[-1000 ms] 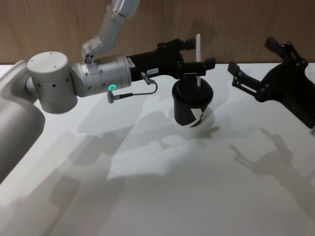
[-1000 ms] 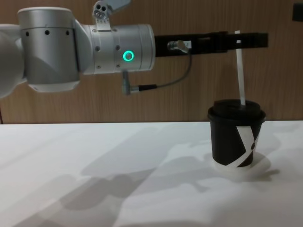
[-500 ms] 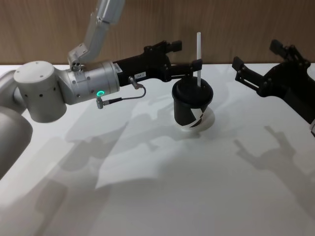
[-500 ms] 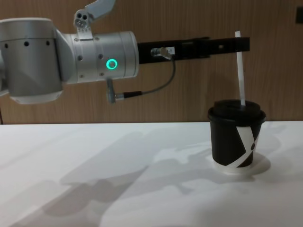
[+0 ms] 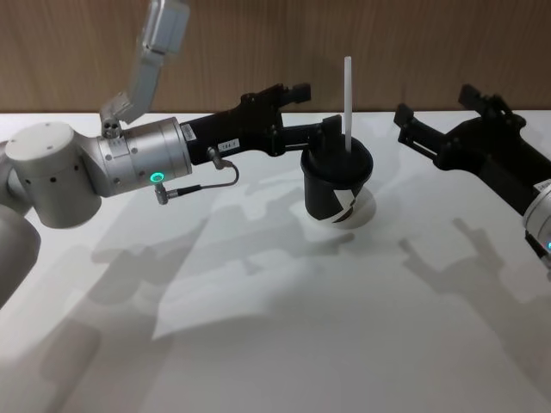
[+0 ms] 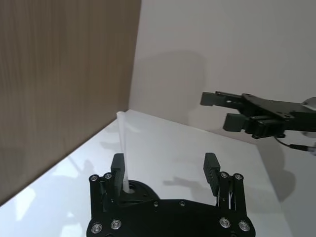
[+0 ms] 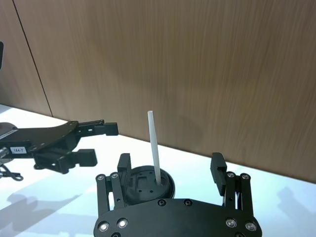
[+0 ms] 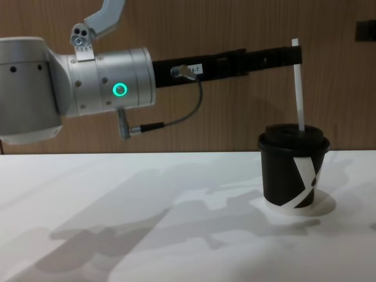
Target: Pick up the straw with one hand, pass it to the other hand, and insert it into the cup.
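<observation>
The black cup (image 5: pixel 336 188) with a white stripe stands upright on the white table, and the white straw (image 5: pixel 347 99) rises straight out of its lid. My left gripper (image 5: pixel 317 110), black with a silver wrist and a green ring light, hovers open just left of the straw well above the lid. In the left wrist view the straw (image 6: pixel 123 150) stands close beside one finger (image 6: pixel 117 168). The chest view shows the cup (image 8: pixel 292 170), the straw (image 8: pixel 299 88) and the left gripper (image 8: pixel 288 56) level with the straw's top. My right gripper (image 5: pixel 437 107) hangs open to the cup's right, apart from it.
A wooden wall (image 5: pixel 413 43) runs along the back of the white table (image 5: pixel 344 327). A grey cable (image 5: pixel 202 181) loops under the left wrist. From the right wrist view the straw (image 7: pixel 154 145) and the lid (image 7: pixel 145 185) lie ahead, between the open right gripper (image 7: pixel 170 165) and the wall.
The left arm has pulled back to the left, and its fingers have come away from the straw. The straw stays standing in the cup. The right gripper has shifted slightly.
</observation>
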